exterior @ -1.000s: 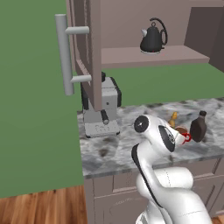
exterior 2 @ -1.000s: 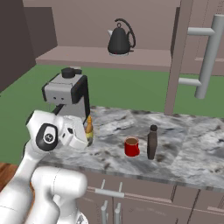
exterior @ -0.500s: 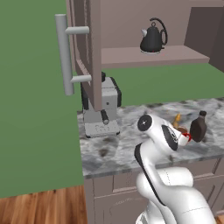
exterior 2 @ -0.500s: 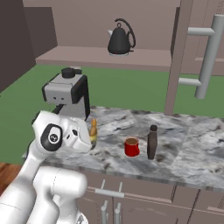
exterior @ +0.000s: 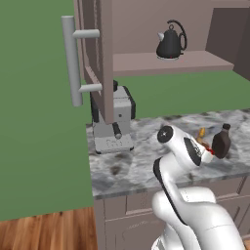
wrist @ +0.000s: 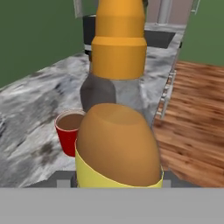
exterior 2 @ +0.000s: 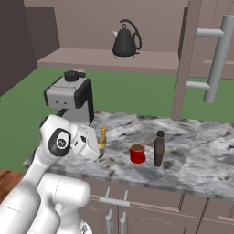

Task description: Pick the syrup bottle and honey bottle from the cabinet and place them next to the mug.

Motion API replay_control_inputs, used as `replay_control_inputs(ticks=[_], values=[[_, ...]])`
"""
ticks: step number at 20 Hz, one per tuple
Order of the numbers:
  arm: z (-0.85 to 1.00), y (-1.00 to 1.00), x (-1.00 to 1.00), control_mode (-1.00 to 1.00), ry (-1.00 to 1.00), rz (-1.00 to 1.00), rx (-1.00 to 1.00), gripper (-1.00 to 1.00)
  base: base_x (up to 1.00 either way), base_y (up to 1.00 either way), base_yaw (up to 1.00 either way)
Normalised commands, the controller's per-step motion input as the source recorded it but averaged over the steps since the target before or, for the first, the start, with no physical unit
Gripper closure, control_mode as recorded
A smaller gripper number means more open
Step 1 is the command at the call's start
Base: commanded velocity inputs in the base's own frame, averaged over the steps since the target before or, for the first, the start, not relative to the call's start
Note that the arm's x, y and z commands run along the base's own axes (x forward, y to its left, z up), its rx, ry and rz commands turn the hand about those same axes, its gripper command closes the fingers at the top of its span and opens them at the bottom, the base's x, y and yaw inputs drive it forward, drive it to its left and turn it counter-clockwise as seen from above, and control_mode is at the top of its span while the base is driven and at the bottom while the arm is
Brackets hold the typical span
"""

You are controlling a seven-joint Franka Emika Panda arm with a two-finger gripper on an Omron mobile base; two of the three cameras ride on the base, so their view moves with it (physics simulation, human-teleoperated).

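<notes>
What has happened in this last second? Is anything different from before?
Very little. The gripper still holds the honey bottle, and arm and bottle have crept slightly toward the mug. The syrup bottle still stands beside the mug on the counter; the kettle and coffee machine haven't moved.

The honey bottle [wrist: 118, 131] sits so close to the hand camera that its base is cut off at the bottom and its nozzle tip at the top edge. It hides the right part of the mug [wrist: 68, 131] behind it. In the left base view the robot's hand covers most of the honey bottle [exterior: 201, 133] and nearly all of the mug [exterior: 207, 146]. The cabinet [exterior 2: 192, 59] runs past the frame's top.
</notes>
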Motion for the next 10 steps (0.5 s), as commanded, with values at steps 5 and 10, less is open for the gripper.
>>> replay_control_inputs(ticks=[5,10], values=[[-0.24,-0.01,0.00,-1.00,0.00,-0.07,-0.04,1.00,0.00,0.00,0.00],[-0.22,0.00,0.06,-1.00,0.00,-0.12,-0.06,1.00,0.00,0.00,0.00]])
